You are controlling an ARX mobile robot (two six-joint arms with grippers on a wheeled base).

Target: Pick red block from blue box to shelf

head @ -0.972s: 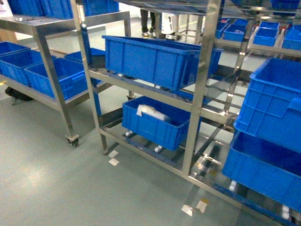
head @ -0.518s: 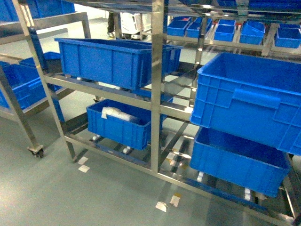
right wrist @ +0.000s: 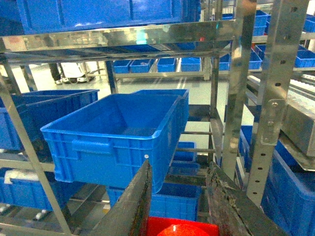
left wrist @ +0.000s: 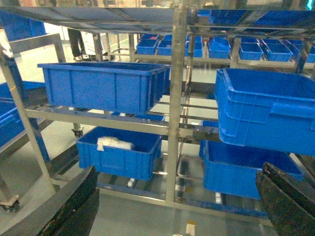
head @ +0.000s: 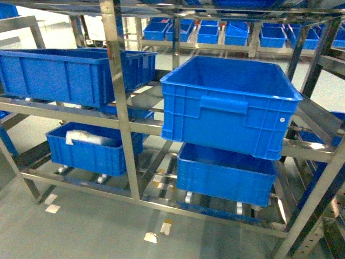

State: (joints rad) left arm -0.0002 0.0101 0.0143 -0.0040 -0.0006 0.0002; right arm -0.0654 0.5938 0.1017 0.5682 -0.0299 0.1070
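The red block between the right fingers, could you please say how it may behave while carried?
The red block looks like stiff, glossy plastic, so it probably won't deform but might slip. It seems small, so likely light.

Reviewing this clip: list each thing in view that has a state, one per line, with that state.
Right gripper: shut on the red block.
Red block: held between the fingers, clear of the shelf.
Left gripper: open, holding nothing.
Shelf: loaded with blue crates.
Blue crate: open-topped, looks empty.
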